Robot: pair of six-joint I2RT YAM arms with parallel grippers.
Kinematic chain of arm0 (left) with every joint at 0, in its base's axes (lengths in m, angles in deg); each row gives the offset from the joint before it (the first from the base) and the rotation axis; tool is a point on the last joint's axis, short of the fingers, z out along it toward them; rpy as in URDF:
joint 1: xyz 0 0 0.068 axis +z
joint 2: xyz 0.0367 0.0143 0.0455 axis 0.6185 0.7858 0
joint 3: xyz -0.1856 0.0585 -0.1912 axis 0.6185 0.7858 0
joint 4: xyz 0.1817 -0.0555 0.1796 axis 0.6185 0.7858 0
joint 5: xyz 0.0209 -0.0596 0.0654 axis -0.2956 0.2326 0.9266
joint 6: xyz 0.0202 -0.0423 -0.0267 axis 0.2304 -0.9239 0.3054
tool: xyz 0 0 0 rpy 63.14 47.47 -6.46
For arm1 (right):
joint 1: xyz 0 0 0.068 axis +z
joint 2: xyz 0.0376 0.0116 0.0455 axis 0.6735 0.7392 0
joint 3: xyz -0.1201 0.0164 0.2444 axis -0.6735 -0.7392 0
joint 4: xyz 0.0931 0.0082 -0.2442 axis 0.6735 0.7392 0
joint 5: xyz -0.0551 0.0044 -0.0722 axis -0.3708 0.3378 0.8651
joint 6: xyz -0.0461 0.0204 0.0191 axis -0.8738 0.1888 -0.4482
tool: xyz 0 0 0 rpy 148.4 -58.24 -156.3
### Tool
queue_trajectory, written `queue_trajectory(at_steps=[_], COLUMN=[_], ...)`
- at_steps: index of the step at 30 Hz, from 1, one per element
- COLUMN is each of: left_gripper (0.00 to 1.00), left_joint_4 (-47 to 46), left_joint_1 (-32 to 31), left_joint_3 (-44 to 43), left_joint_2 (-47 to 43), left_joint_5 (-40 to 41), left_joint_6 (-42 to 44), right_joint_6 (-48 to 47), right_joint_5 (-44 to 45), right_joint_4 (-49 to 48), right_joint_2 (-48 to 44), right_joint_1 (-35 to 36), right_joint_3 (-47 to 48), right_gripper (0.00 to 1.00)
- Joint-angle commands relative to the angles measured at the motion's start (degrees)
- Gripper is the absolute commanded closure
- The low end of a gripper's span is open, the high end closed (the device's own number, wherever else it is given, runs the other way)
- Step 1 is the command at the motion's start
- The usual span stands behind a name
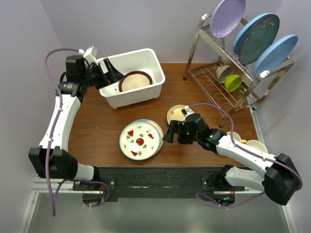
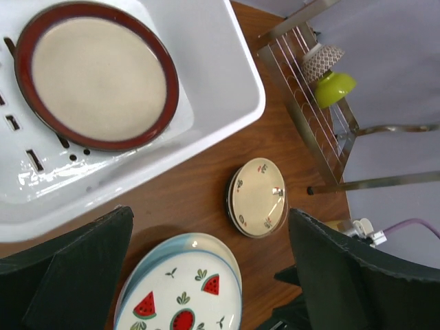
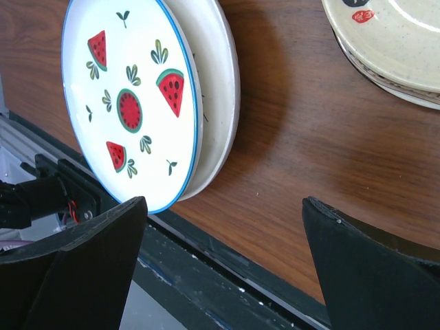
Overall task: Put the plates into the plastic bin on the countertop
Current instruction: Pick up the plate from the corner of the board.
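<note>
Left end effector [image 1: 109, 73] hangs at the left rim of the bin [image 1: 132, 100], fingers apart and empty. Just below and ahead of it, one maroon-rimmed plate [image 1: 136, 81] lies flat on the bin floor. Well below it on the tabletop [image 1: 97, 131], toward the arm bases, sits a stack topped by one watermelon plate [image 1: 140, 140]. At least one paler plate [image 3: 223, 82] lies beneath, and the full count cannot be told.

Right end effector [image 1: 172, 132] sits low at that stack's right edge, fingers spread wide and holding nothing, with the rims just to its left. Just behind it rest the tan plates [image 1: 177, 114], smaller, at least two stacked. Farther right stands the rack [image 1: 214, 87], holding four upright plates, one yellow-green cup [image 1: 233, 82] and one patterned bowl [image 1: 222, 73].

The plates look like glazed ceramic, so they are probably stiff, fairly heavy, slick under the fingers and liable to chip if knocked. Only the rim offers a hold, with one finger over the lip and one under it. The plate below sticks out past the watermelon plate on the right, which could block the lower finger's way in. Lowering it gently onto the maroon-rimmed plate seems wise.
</note>
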Motion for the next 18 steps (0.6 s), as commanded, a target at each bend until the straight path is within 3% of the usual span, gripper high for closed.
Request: queue_trajectory(at_steps=[1,10,18], left_gripper=[0.0,0.0,0.0], left_joint_4=[-3.4,-5.9,0.1], left_joint_1=[-0.2,-0.2,-0.2], left_joint_3=[6.4,17.9,27.7], left_joint_2=[-5.8,-16.1,-23.6], left_joint_5=[-3.2,-3.6,0.2], left_joint_6=[0.5,-2.1,-1.9], right_joint_6=[0.9,1.7,2.4], right_joint_5=[-1.0,-2.6,-3.8], right_joint_4=[-1.9,-4.6,-7.1], right_joint_2=[-2.0,-2.3,-1.4], right_joint_1=[0.2,0.2,0.9], right_joint_3=[-0.1,-1.2,-1.6], right_gripper=[0.01,0.01,0.01])
